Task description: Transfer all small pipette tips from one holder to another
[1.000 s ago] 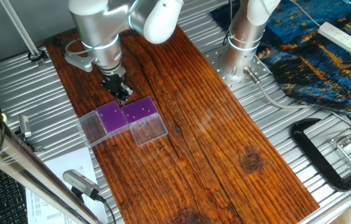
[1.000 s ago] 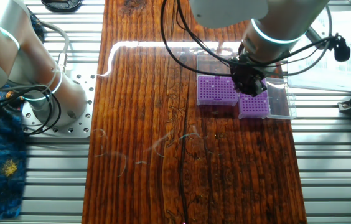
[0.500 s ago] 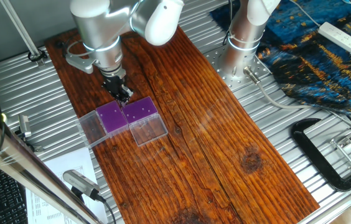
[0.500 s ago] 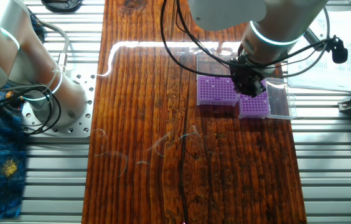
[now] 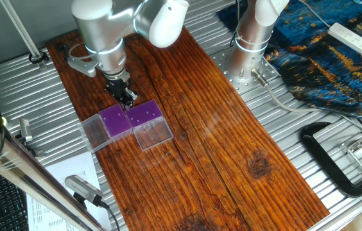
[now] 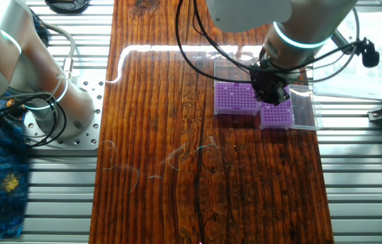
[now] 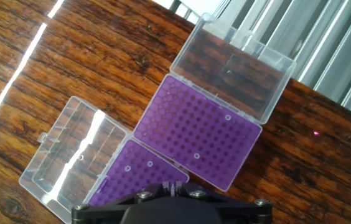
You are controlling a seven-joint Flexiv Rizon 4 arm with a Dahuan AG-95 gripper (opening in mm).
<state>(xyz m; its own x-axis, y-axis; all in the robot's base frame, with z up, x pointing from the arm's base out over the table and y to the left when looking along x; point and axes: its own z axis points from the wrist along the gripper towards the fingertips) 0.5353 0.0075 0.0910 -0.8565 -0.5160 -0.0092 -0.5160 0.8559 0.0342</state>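
Two holders with purple perforated tops stand corner to corner on the wooden board, clear lids open. In the hand view one holder (image 7: 197, 134) fills the middle and the other holder (image 7: 135, 180) lies under my gripper (image 7: 170, 187). A few small pipette tips show as pale dots, some on the middle holder and some on the near holder. My fingers stand close together with a tiny whitish tip pinched between them. In the fixed views the gripper (image 5: 127, 97) (image 6: 272, 95) hovers just above the holders (image 5: 115, 120) (image 5: 146, 113) (image 6: 236, 99) (image 6: 277, 116).
The open lids (image 7: 231, 68) (image 7: 70, 158) lie flat beside the holders. The board sits on a ribbed metal table. The arm's base (image 5: 248, 48), a blue cloth (image 5: 335, 51), a black clamp (image 5: 335, 167) and papers (image 6: 364, 61) lie around the board.
The gripper has hardly moved over the holders. The holders and lids have not moved.
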